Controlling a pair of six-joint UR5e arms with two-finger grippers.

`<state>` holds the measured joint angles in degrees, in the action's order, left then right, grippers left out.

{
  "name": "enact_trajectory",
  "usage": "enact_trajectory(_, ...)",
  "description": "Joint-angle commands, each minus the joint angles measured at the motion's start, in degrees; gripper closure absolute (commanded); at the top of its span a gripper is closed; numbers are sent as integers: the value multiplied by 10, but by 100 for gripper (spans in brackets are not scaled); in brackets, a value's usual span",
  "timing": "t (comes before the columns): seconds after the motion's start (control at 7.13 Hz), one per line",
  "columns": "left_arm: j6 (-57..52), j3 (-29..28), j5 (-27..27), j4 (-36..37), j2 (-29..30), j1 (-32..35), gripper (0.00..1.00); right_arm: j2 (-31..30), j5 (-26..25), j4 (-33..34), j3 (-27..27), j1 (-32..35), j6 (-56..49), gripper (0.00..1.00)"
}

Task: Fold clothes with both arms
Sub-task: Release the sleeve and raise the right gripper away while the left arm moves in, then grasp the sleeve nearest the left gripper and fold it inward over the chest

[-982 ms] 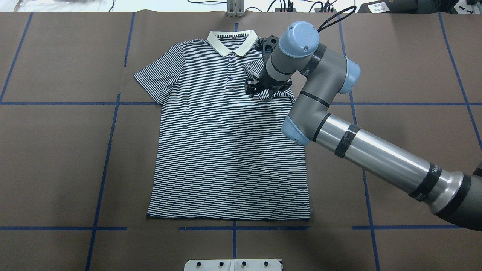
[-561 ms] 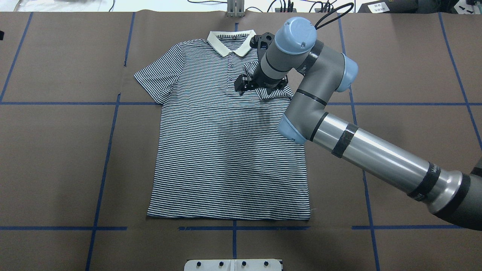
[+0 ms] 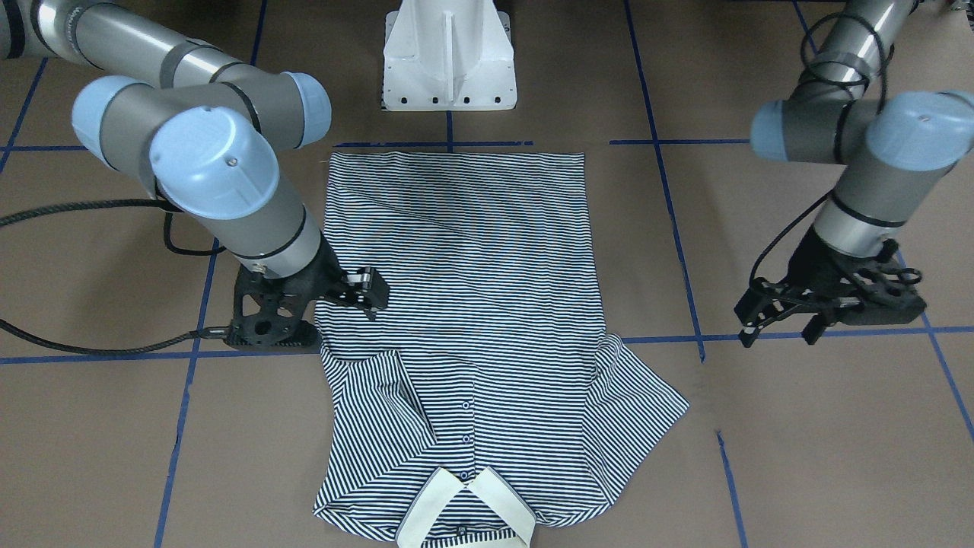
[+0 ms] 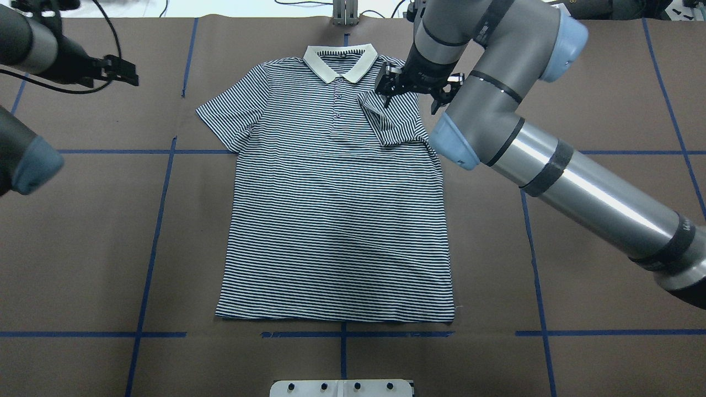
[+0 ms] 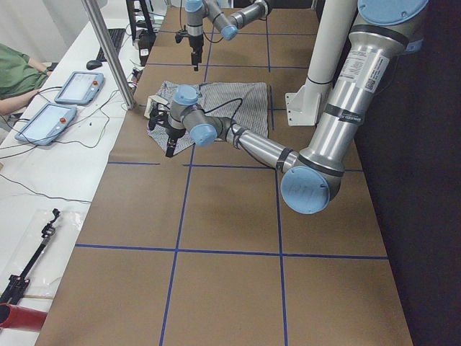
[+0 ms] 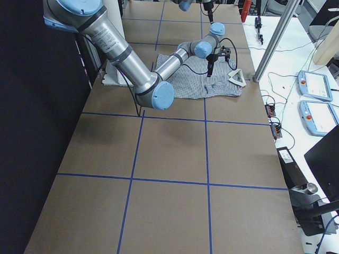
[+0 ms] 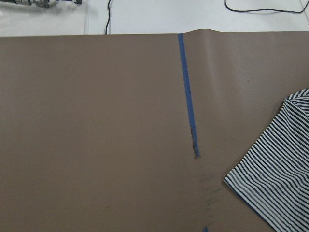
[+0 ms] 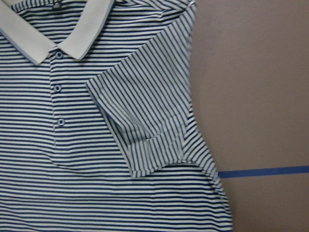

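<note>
One sleeve (image 4: 389,124) of the navy-and-white striped polo shirt (image 4: 331,231) lies folded; black right hand (image 4: 412,92) and left hand (image 3: 778,335) hang spread, empty, so left should pinch the hem of the flat sleeve (image 4: 229,113) squarely.

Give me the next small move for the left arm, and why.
Probably bring the left gripper in toward the polo shirt and down to the outer edge of the spread sleeve. The other sleeve already lies folded over the chest with the right gripper open near it, while this one lies flat, and the left gripper hangs open beside it over the table.
</note>
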<state>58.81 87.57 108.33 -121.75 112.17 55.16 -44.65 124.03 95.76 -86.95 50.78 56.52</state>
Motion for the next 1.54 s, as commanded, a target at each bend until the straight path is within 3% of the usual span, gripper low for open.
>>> enact_trajectory(0.0,80,-133,-107,-80,73,-70,0,-73,5,78,-91,51,-130,0)
enact_trajectory(0.7,75,-244,-134,-105,137,-91,6,-92,16,72,-98,54,-135,0)
enact_trajectory(1.12,66,-248,-134,-106,136,-91,17,-91,16,72,-98,54,-134,0)
enact_trajectory(1.26,67,-248,-134,-105,137,-91,37,-90,16,72,-98,53,-132,0)
enact_trajectory(1.4,65,-248,-134,-105,136,-91,66,-91,16,72,-98,52,-132,0)
